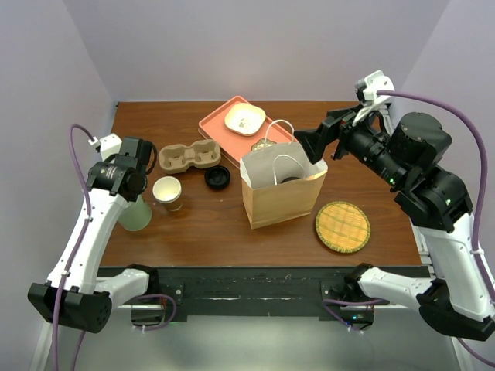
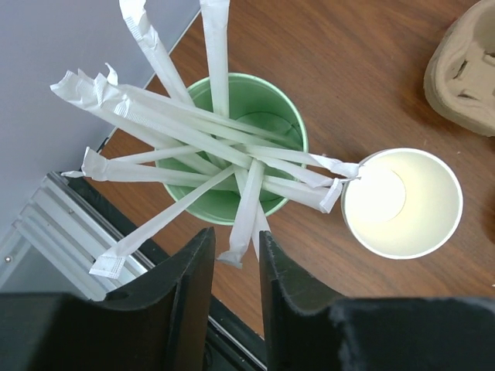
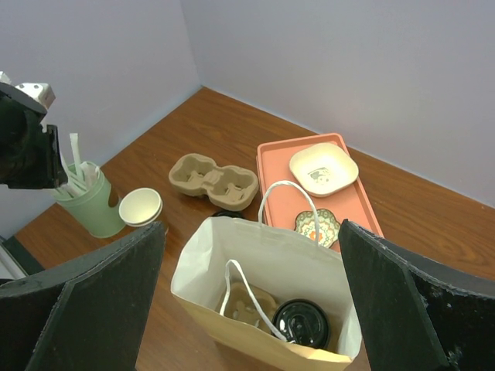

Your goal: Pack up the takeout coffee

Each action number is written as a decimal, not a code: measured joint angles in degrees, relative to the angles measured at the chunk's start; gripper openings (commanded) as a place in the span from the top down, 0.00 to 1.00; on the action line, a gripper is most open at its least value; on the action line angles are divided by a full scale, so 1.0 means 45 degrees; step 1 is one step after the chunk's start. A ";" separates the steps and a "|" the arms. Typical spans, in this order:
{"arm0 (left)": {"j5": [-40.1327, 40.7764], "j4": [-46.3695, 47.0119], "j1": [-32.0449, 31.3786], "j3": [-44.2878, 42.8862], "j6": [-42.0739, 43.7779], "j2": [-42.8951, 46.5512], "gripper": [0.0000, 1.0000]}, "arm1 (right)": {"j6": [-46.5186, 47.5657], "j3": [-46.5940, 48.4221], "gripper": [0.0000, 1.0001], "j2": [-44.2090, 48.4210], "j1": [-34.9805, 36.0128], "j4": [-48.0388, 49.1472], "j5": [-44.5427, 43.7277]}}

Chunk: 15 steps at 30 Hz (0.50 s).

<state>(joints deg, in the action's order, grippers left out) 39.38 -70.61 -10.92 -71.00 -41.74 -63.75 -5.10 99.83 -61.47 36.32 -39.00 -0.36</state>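
The takeout coffee [image 3: 302, 323] stands inside the open paper bag [image 3: 232, 255]; only its black lid shows, next to a cardboard carrier [image 3: 246, 303]. The lid shows faintly from above [image 1: 291, 179] in the bag [image 1: 282, 193]. My right gripper [image 3: 251, 226] is wide open and empty, above the bag's mouth, and shows in the top view [image 1: 311, 147]. My left gripper [image 2: 237, 239] hangs over a green cup of wrapped straws [image 2: 232, 147] at the table's left [image 1: 130, 189]. Its jaws are a narrow gap apart, with a straw end at the gap and nothing gripped.
A lidless cup [image 1: 167, 192] stands beside the green cup [image 1: 138, 215]. A loose black lid [image 1: 217, 178] and an empty cup carrier [image 1: 189, 157] lie behind it. An orange tray [image 1: 220, 130] holds a plate [image 1: 245, 118]. A woven coaster [image 1: 343, 226] lies to the right of the bag.
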 measured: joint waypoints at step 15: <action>0.0015 0.0151 0.0005 0.0544 0.0083 0.0544 0.77 | -0.0010 0.0000 0.01 -0.0092 0.0000 -0.0005 0.0024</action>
<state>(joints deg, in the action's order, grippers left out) 39.44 -69.93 -10.90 -68.55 -41.36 -61.30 -5.15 99.83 -61.89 36.32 -39.03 -0.25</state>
